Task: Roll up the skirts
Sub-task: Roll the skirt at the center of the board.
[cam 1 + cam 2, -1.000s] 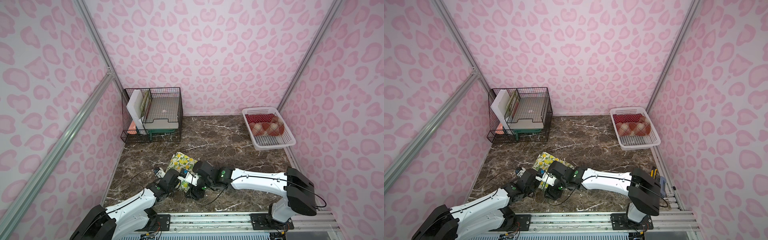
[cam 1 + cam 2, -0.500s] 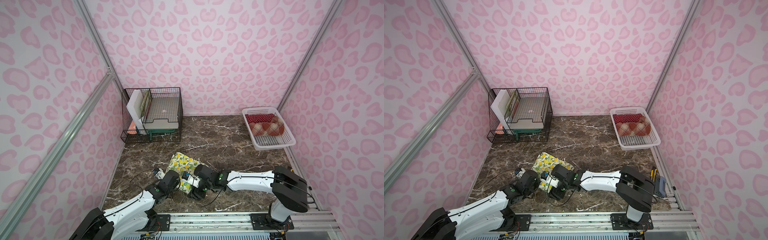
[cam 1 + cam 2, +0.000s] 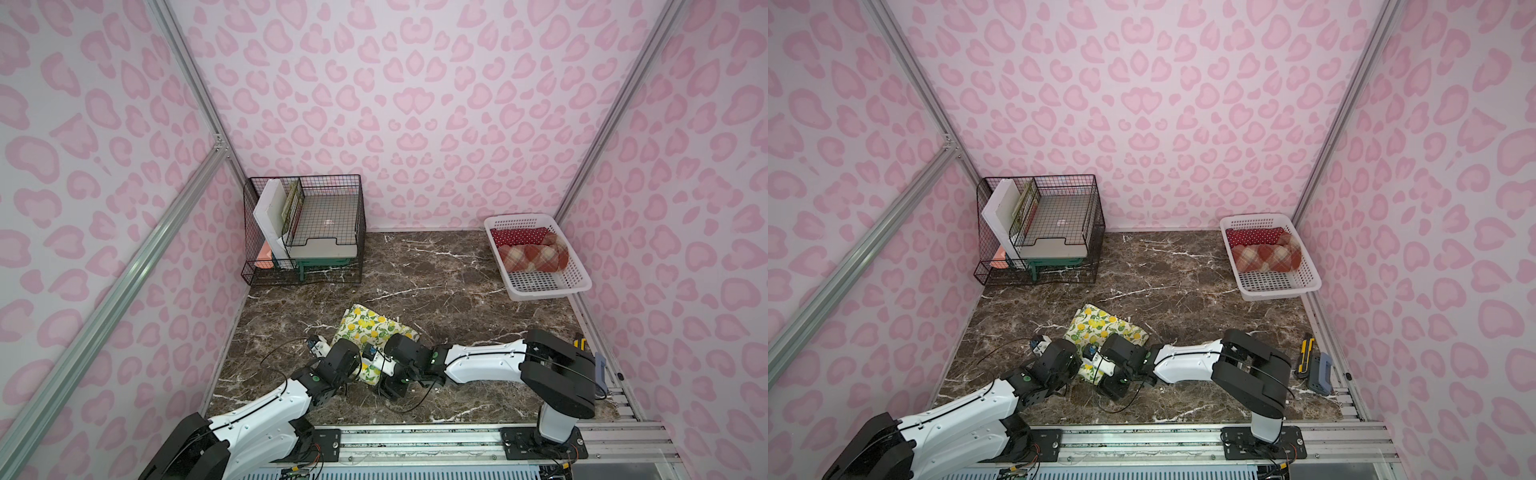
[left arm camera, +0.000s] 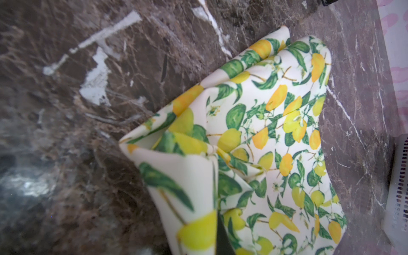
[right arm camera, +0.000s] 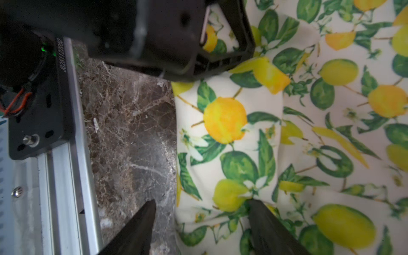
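Observation:
The cream lemon-print skirt lies folded on the dark marble table near the front, and its near edge is lifted into a fold. My left gripper is shut on that raised edge. My right gripper is open beside it: one finger is over bare marble and the other rests on the cloth, so the skirt's rolled edge lies between them. The red polka-dot skirt and the plaid skirt lie rolled in the white basket.
A black wire rack holding a white board and trays stands at the back left. A yellow utility knife and a blue-grey tool lie at the right edge. The arms' metal rail runs along the front.
My right arm has drawn in to the left, and its jaws have spread a little wider over the skirt's near edge. The left gripper has kept its hold.

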`<act>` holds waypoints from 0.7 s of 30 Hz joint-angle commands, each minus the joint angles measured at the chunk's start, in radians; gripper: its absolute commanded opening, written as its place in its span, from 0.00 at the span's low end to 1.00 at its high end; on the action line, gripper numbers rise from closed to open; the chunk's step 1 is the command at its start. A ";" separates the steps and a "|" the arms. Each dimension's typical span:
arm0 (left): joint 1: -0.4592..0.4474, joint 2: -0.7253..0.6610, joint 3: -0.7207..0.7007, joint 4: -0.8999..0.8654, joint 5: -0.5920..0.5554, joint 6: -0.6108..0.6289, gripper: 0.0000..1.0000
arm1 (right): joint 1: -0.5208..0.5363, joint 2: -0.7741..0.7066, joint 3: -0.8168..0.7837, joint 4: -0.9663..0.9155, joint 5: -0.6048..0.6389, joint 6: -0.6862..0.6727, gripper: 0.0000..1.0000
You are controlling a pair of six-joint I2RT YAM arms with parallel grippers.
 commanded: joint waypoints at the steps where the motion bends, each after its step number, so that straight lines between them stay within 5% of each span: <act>1: 0.000 0.006 0.007 -0.023 0.031 0.010 0.00 | 0.010 0.055 0.009 -0.101 0.086 0.010 0.72; 12: 0.008 -0.028 0.015 -0.046 0.037 0.013 0.00 | 0.129 0.180 0.066 -0.364 0.310 0.033 0.54; 18: 0.022 -0.056 0.016 -0.078 0.046 0.010 0.00 | 0.133 0.194 0.065 -0.435 0.269 0.049 0.07; 21: 0.056 -0.103 0.030 -0.138 0.046 0.030 0.41 | 0.088 0.178 0.081 -0.447 0.132 0.054 0.00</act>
